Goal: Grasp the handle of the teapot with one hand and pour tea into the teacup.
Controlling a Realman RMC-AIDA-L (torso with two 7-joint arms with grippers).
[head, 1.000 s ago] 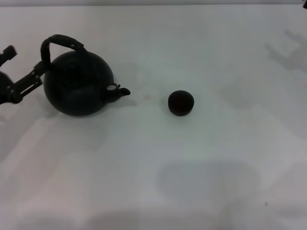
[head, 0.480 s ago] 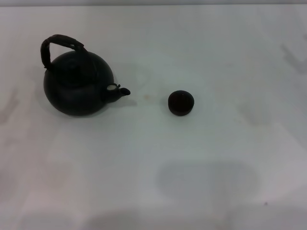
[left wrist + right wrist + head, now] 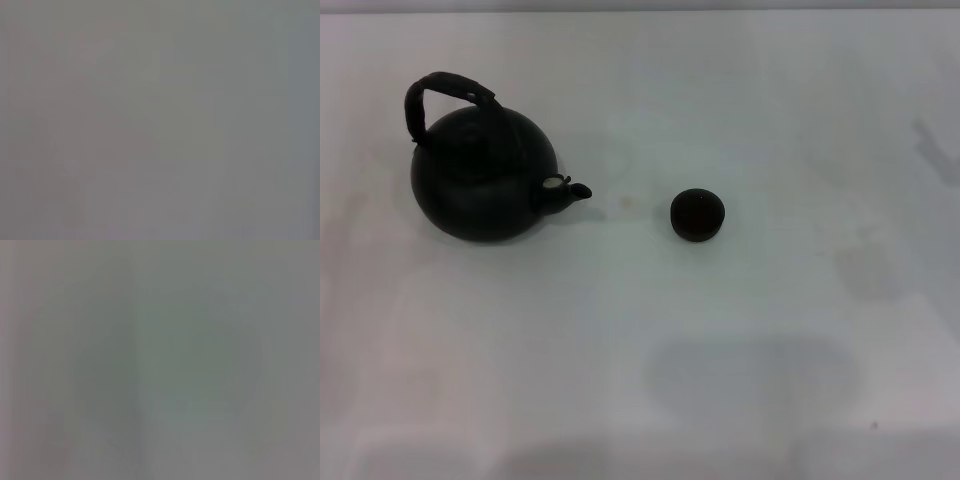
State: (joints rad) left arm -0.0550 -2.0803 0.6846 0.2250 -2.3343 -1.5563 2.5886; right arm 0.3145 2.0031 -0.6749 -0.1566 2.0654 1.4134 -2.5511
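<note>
Over on the left the teapot (image 3: 483, 178) sits upright on the white table (image 3: 740, 350), its handle (image 3: 442, 93) arched over the lid, nothing gripping it. The spout (image 3: 570, 190) points right at the teacup (image 3: 697, 214), which stands apart from it. Neither gripper shows in any view, so nothing can be placed against the jaws, and their opening can't be told; both wrist views are plain grey.
</note>
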